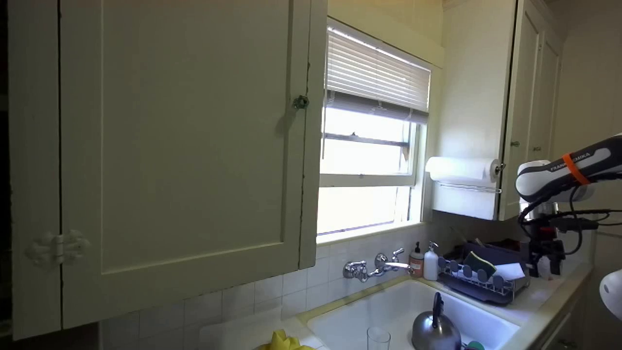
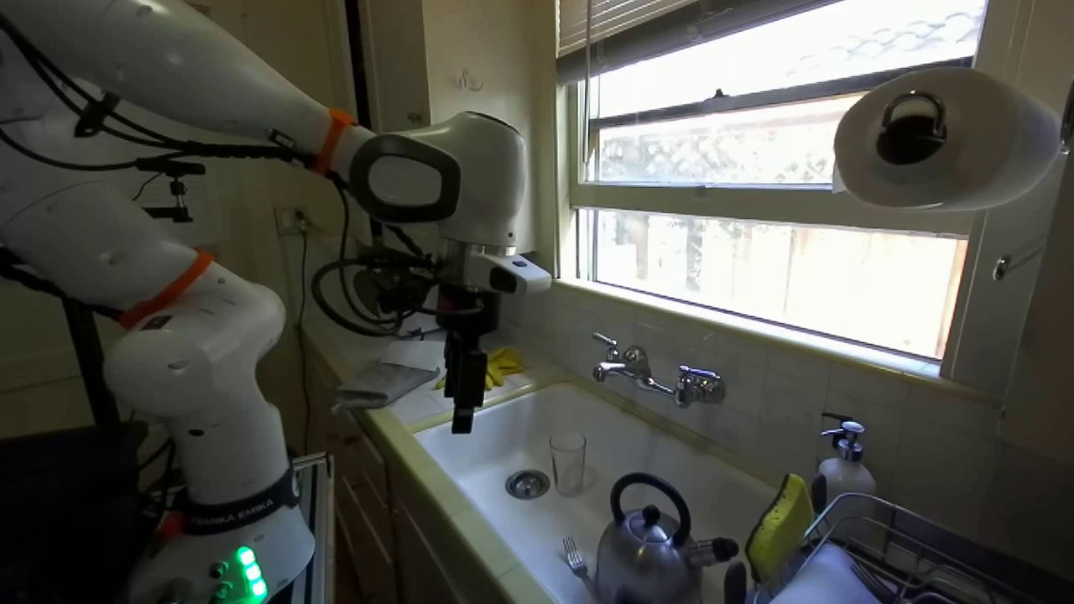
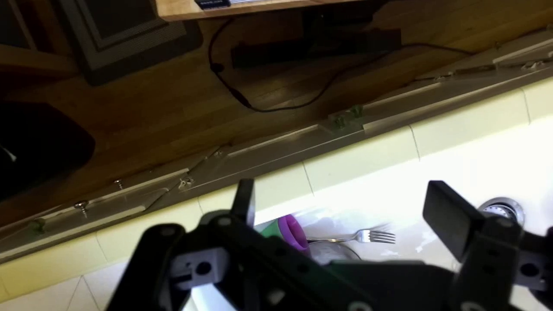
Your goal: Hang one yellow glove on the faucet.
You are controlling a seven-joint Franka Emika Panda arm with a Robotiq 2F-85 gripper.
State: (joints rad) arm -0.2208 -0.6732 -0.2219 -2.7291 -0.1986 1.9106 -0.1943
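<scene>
Bright yellow rubber glove material (image 2: pixel 503 367) lies bunched on the counter beyond the sink's far end; it also shows at the bottom of an exterior view (image 1: pixel 284 341). I cannot tell whether it is one glove or two. The silver faucet (image 2: pixel 657 386) is on the tiled wall above the sink, with nothing hanging on it; it also shows in an exterior view (image 1: pixel 384 265). My gripper (image 2: pixel 463 419) points down, above the sink's front edge, partly covering the glove in that view. In the wrist view the gripper (image 3: pixel 348 209) is open and empty; neither glove nor faucet shows there.
The sink (image 2: pixel 537 403) holds a drinking glass (image 2: pixel 568 464), a kettle (image 2: pixel 650 558), a fork (image 3: pixel 367 236) and a purple cup (image 3: pixel 293 232). A dish rack (image 1: pixel 481 279) and soap bottles (image 1: pixel 431 262) stand beside it. A grey cloth (image 2: pixel 386 386) lies near the glove.
</scene>
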